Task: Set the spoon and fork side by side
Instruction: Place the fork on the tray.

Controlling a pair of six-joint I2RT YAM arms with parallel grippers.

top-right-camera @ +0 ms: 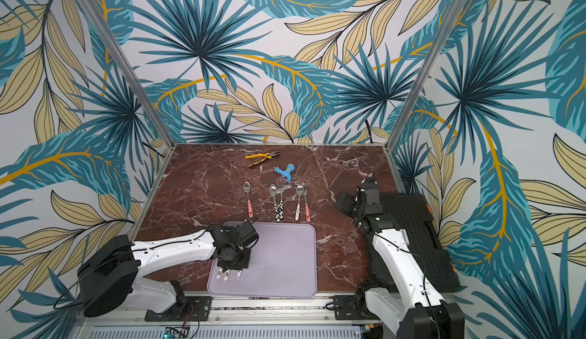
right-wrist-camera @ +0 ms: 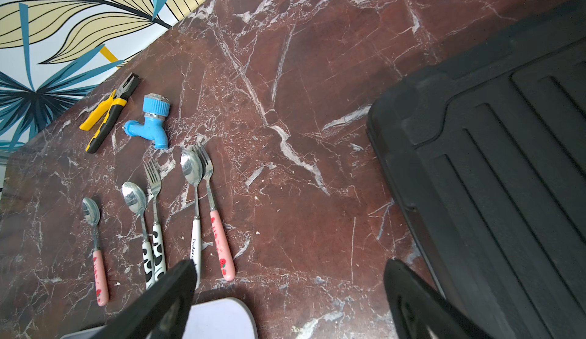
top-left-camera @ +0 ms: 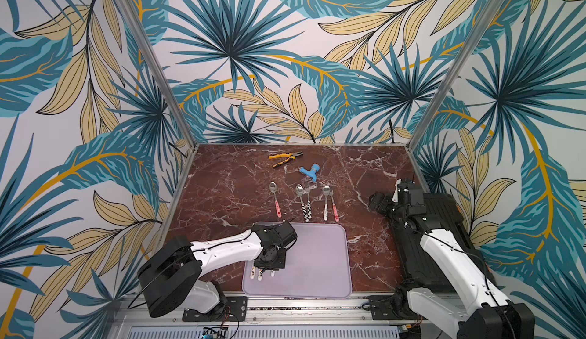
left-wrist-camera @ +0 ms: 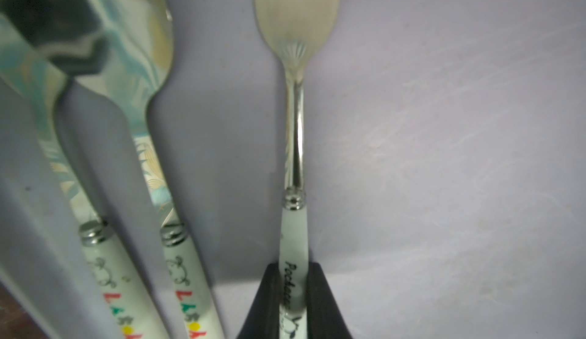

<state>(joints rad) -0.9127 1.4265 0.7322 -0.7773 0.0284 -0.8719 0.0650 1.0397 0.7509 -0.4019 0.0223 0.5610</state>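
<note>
White-handled steel fork (left-wrist-camera: 295, 115): at lavender plastic tray (top-left-camera: 317, 258), handle pinched by left tool (left-wrist-camera: 293, 277); long axis near-to-far, tines far. Lone pink-handled spoon (top-left-camera: 276, 201): worktop (top-left-camera: 228, 182), beyond tray's far edge, nearer left arm. Right tool (right-wrist-camera: 288, 277): spread.

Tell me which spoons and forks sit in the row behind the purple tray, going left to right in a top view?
pink-handled spoon → cow-patterned spoon → cow-patterned fork → white-handled spoon → pink-handled fork
</note>
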